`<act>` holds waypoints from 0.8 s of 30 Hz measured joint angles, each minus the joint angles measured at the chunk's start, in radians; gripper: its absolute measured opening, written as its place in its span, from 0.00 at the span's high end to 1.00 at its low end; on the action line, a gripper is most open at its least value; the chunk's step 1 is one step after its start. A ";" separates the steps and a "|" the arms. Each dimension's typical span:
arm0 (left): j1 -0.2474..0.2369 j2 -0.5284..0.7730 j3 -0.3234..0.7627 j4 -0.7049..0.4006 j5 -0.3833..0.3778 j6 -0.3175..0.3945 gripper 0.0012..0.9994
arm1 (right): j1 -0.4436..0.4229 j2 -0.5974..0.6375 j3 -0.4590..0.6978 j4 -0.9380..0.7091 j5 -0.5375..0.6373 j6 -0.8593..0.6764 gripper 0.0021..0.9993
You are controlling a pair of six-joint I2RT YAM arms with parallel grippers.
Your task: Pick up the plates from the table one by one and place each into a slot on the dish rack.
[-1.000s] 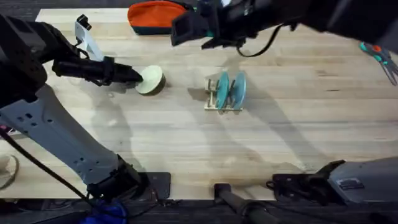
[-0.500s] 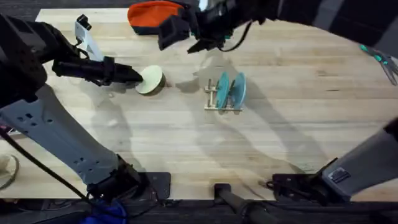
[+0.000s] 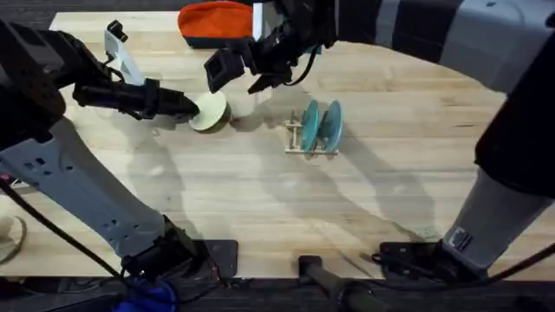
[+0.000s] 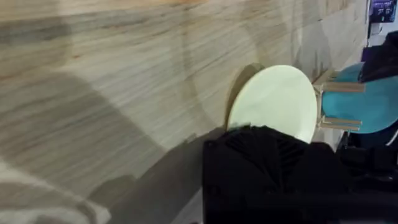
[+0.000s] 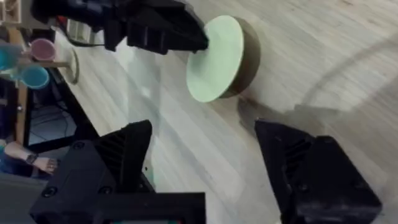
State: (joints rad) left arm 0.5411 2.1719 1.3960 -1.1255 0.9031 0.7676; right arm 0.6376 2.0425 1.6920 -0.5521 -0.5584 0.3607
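Jaws, left gripper (image 3: 192,107): clamped on the cream-green plate (image 3: 211,111), tilted on edge on the table (image 3: 260,208). Right gripper (image 3: 232,71): my jaws wide apart, hovering beside it. Farther: dish rack (image 3: 310,139) with two teal plates (image 3: 321,123).

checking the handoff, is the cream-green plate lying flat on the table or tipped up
Tipped up. The cream-green plate stands on edge on the table, its face showing, with the left gripper at its rim.
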 joint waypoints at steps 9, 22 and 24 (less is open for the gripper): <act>0.000 0.000 0.000 0.001 0.000 0.000 0.96 | 0.000 0.051 0.003 0.094 -0.004 0.013 0.00; 0.000 0.000 0.000 0.000 0.000 0.000 0.96 | 0.016 0.135 0.003 0.161 -0.007 0.078 0.01; 0.000 0.000 0.000 0.000 0.000 0.000 0.96 | 0.025 0.135 0.003 0.169 -0.007 0.081 0.00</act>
State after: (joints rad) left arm 0.5411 2.1719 1.3960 -1.1251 0.9031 0.7677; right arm 0.6626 2.1777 1.6955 -0.3834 -0.5659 0.4416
